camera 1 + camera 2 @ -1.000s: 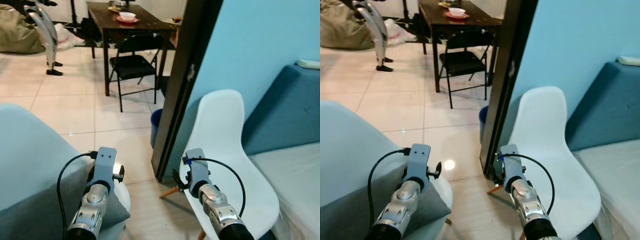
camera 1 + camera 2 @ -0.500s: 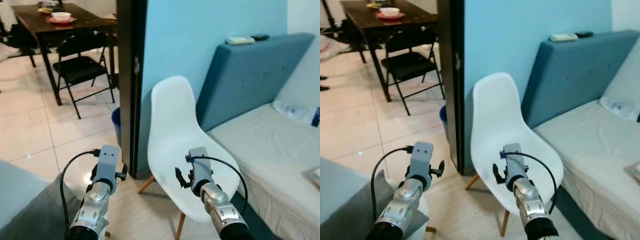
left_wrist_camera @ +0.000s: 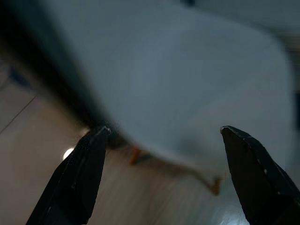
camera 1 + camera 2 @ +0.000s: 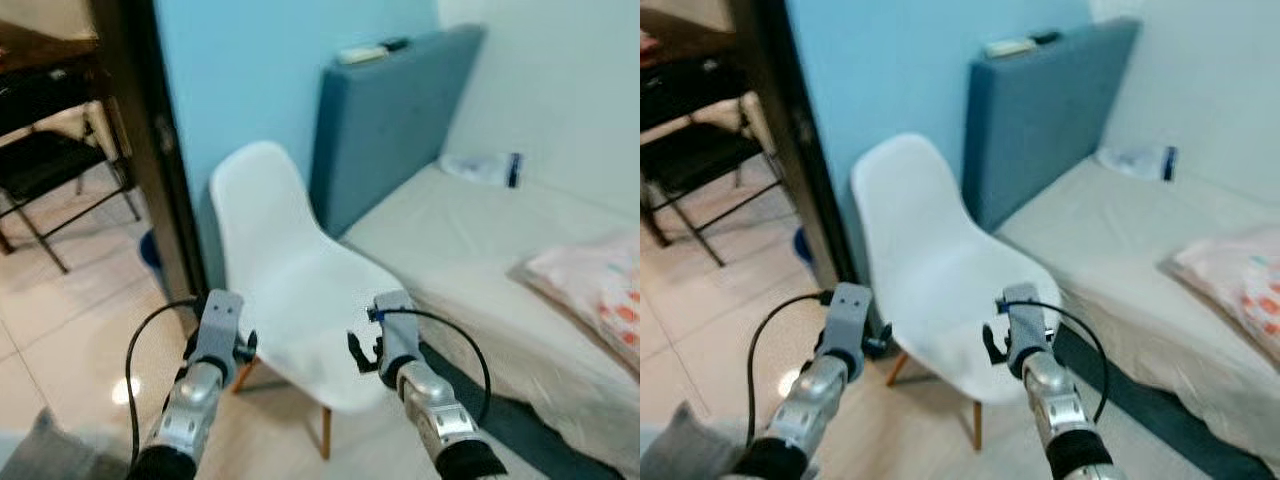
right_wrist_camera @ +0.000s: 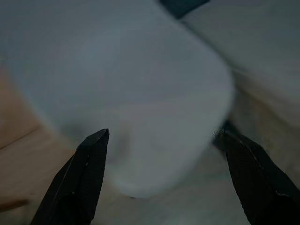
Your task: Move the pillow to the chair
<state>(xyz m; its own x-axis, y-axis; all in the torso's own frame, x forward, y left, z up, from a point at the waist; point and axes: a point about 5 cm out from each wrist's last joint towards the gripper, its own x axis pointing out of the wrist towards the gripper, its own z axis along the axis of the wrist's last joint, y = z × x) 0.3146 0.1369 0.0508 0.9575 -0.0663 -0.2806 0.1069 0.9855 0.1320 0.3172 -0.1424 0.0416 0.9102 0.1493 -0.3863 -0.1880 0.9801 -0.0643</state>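
White chair (image 4: 290, 285) seat bare, bed (image 4: 480, 250) just beside it, dark door frame (image 4: 150, 150) behind.

Soft even daylight; head views motion-blurred; wrist views dim, seemingly defocused.

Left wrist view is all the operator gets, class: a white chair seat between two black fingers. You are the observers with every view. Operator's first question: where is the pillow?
Observer: The pillow lies on the bed, to the robot's right of the chair.
Operator: Is the right tool holding it?
Observer: No. The right tool is open with nothing in it, pointing at the chair's seat.
Operator: What stands behind the chair?
Observer: A blue headboard at the bed's end, with small items on its top edge.
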